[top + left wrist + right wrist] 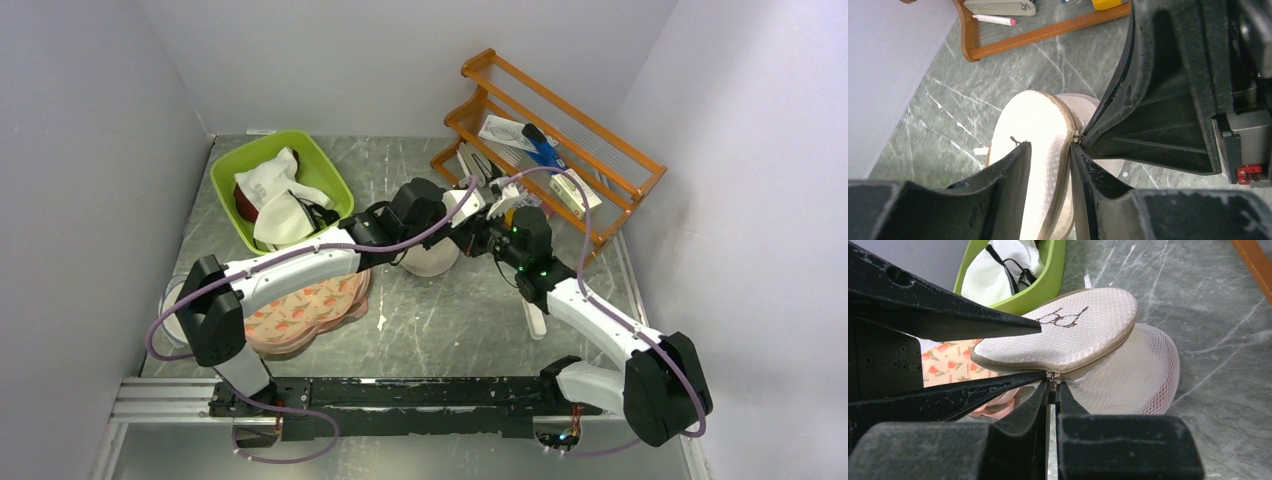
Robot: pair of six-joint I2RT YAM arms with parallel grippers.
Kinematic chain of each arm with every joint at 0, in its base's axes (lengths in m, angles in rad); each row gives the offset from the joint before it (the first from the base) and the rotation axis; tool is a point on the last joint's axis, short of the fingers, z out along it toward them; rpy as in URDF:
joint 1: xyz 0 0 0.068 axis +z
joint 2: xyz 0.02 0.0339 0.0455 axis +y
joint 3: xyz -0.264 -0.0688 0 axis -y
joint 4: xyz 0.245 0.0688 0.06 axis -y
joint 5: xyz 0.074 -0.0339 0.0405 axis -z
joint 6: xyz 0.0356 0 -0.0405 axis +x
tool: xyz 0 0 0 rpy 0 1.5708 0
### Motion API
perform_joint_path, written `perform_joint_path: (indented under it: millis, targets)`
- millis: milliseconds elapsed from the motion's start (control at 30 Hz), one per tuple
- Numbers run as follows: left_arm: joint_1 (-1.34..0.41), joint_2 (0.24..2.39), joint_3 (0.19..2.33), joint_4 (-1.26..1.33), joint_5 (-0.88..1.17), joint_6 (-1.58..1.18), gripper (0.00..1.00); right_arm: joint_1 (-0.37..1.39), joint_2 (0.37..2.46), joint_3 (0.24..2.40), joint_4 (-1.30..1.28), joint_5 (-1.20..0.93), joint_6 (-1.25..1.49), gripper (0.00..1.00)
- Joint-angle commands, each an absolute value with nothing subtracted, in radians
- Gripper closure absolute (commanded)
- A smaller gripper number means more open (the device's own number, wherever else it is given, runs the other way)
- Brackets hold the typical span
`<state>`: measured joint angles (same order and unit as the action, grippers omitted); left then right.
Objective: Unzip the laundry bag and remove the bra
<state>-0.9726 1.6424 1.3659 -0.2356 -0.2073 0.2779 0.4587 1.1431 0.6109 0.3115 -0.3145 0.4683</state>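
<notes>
The right claw (pixel 1052 388) pinches the zipper pull (pixel 1051 376) at its 12 o'clock; the seam (pixel 1098 355) runs toward 2 o'clock. The left claw (pixel 1049 150) is closing on the laundry bag (pixel 1073 335).

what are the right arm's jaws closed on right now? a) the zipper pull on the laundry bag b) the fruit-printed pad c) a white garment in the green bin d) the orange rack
A: in the right wrist view the right gripper has its jaws pinched on the small zipper pull at the rim of the laundry bag.
</notes>
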Motion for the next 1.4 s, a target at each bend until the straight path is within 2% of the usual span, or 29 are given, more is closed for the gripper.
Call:
perform_joint_path:
  millis: [0,167,267,367,467,633,867,1233,1367]
  targets:
    - [-0.982,1.653,1.387,-0.237,-0.214,0.291,0.56,0.465,1.102,0.627,0.339,-0.281,0.454,1.0]
    - [-0.983,1.656,1.385,-0.233,-0.233,0.293,0.67,0.464,1.1,0.626,0.345,-0.286,0.456,1.0]
    - [-0.986,1.649,1.383,-0.231,-0.238,0.295,0.78,0.465,1.104,0.624,0.34,-0.28,0.453,1.0]
    - [-0.989,1.639,1.378,-0.226,-0.236,0.3,0.87,0.464,1.104,0.624,0.319,-0.247,0.452,1.0]
    - [-0.998,1.622,1.367,-0.217,-0.239,0.309,0.92,0.462,1.111,0.628,0.275,-0.178,0.46,1.0]
    - [-1.015,1.598,1.345,-0.196,-0.262,0.327,0.93,0.436,1.146,0.634,0.224,-0.112,0.468,1.0]
    - [-1.032,1.567,1.323,-0.168,-0.296,0.343,0.93,0.357,1.236,0.658,0.175,-0.147,0.476,1.0]
    - [-1.034,1.531,1.315,-0.143,-0.319,0.327,0.93,0.356,1.217,0.652,0.199,-0.188,0.41,1.0]
    - [-1.035,1.444,1.31,-0.155,-0.247,0.344,0.93,0.356,1.213,0.638,0.22,-0.216,0.383,1.0]
